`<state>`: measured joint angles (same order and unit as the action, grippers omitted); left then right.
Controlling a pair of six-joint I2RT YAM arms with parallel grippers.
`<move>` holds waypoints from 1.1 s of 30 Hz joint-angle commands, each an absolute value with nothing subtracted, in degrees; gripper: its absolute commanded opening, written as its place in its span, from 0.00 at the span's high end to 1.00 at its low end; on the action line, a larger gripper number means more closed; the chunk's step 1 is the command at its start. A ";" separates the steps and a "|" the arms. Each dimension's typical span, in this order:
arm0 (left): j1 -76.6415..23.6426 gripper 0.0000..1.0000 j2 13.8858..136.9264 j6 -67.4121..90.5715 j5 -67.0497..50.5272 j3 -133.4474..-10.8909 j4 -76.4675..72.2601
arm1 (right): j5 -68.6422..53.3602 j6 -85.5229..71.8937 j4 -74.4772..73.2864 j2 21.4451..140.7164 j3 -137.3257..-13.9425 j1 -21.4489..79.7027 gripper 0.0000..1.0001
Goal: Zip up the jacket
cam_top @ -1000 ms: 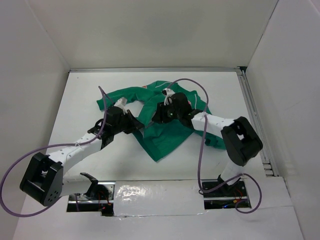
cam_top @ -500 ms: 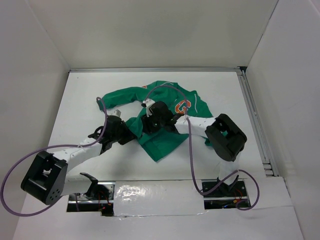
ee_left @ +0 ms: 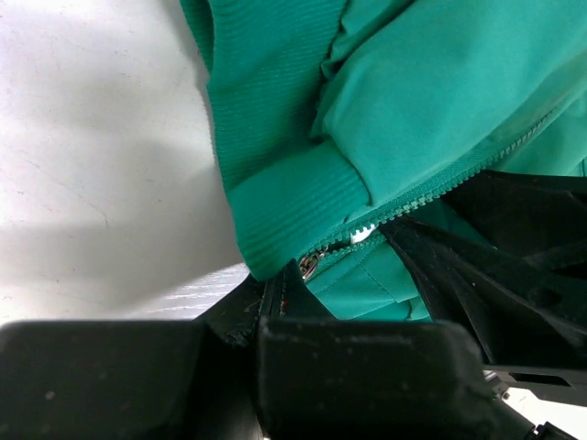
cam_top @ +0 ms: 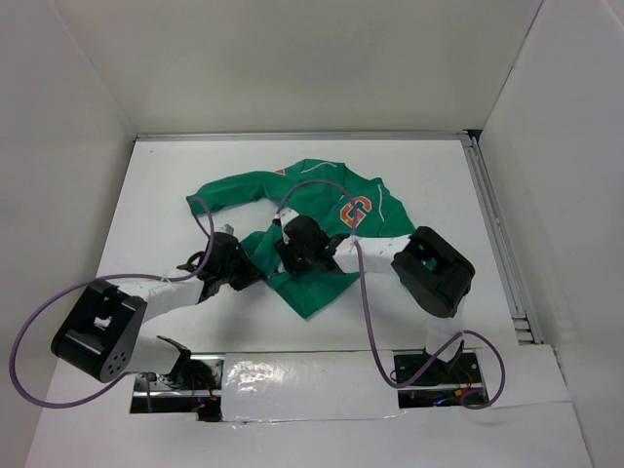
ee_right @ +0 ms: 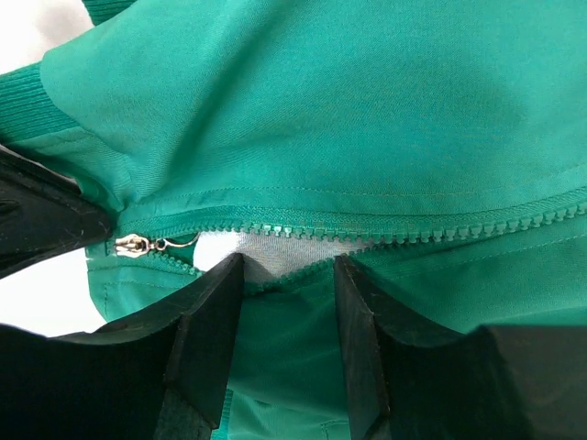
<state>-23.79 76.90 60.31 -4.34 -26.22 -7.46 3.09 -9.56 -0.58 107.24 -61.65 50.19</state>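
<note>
In the middle of the surface (cam_top: 439, 175) lies the jacket (cam_top: 314, 291), soft, light and quick to bunch. Its zip runs from the near hem away toward the collar. Your left hand (ee_left: 271, 302) is pinched tight on the hem beside the zipper pull (ee_right: 131, 244). Your right hand (ee_right: 286, 266) straddles the teeth half open, gripping nothing. Take hold at the pull.

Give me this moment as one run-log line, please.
left gripper: shut on hem of green fabric jacket | right gripper: open, over unzipped green zipper | small metal slider: at hem end
</note>
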 commanded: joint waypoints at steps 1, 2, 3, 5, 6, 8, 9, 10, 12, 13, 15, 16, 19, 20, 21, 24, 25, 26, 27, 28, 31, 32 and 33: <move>-22.94 1.00 77.87 60.11 -4.48 -26.98 -5.90 | 6.06 -9.84 -4.13 108.10 -61.61 50.63 0.49; -22.94 1.00 77.96 59.94 -5.79 -27.85 -5.54 | 6.15 -10.28 -4.04 108.28 -61.79 50.71 0.49; -22.94 1.00 77.78 60.03 -6.32 -28.21 -5.02 | 6.15 -10.72 -3.96 108.46 -61.87 50.71 0.49; -22.85 0.83 77.70 59.77 -7.99 -28.56 -4.92 | 6.15 -11.60 -3.69 108.54 -62.22 50.80 0.49; -22.76 0.75 77.52 59.94 -9.39 -28.48 -4.92 | 5.89 -11.69 -3.78 108.63 -62.40 50.71 0.49; -22.76 0.62 76.91 60.38 -10.80 -28.04 -5.18 | 5.45 -12.21 -3.69 108.63 -62.49 50.71 0.49; -22.68 0.59 76.30 60.55 -11.51 -27.78 -5.10 | 5.45 -12.56 -3.60 108.55 -62.40 50.71 0.50; -22.59 0.55 75.77 60.82 -12.04 -26.99 -5.71 | 5.45 -13.09 -3.69 108.54 -62.49 50.63 0.50; -22.41 0.52 74.97 61.17 -13.61 -26.11 -6.59 | 5.01 -13.44 -3.61 108.28 -62.23 50.54 0.50; -22.50 0.51 74.27 61.08 -14.32 -25.06 -7.29 | 4.23 -13.80 -3.26 108.11 -61.97 50.36 0.50; -22.41 0.51 74.09 61.44 -15.81 -24.09 -9.92 | 3.34 -14.32 -2.47 107.58 -61.35 50.19 0.50; -22.41 0.51 74.35 61.61 -16.17 -23.21 -10.89 | 2.82 -14.67 -2.37 107.49 -61.26 49.92 0.50; -22.50 0.56 76.20 61.70 -17.66 -22.94 -13.70 | 1.67 -15.20 -1.85 107.14 -61.00 49.66 0.50; -22.50 0.59 77.16 61.70 -17.84 -22.77 -14.93 | 1.67 -15.21 -1.67 106.88 -60.74 49.66 0.50; -22.41 0.60 77.78 61.44 -17.75 -22.68 -15.81 | 1.50 -15.21 -1.58 106.79 -60.73 49.48 0.50; -22.41 0.63 79.89 61.00 -17.67 -23.02 -18.27 | 0.97 -15.47 -1.14 106.17 -60.03 49.13 0.50; -22.41 0.64 80.15 60.65 -18.01 -23.20 -18.80 | 0.71 -15.47 -1.06 106.00 -59.86 49.13 0.51; -22.41 0.64 80.85 60.21 -18.19 -23.46 -19.50 | 0.53 -15.64 -0.97 105.91 -59.77 49.13 0.51; -22.41 0.66 81.12 59.68 -18.28 -23.90 -20.56 | 0.53 -15.56 -0.97 105.91 -59.68 48.96 0.51; -22.41 0.68 81.21 59.42 -18.11 -24.25 -20.65 | 0.61 -15.73 -0.97 105.73 -59.50 48.96 0.51; -22.41 0.81 81.39 58.54 -16.88 -25.84 -19.25 | 0.97 -15.82 -1.14 105.47 -59.50 48.96 0.51; -22.50 0.94 81.30 58.36 -16.70 -26.10 -18.64 | 1.14 -15.91 -1.14 105.47 -59.50 48.78 0.51; -22.41 1.00 81.12 57.92 -16.61 -26.71 -17.59 | 1.23 -15.91 -1.23 105.47 -59.50 48.78 0.51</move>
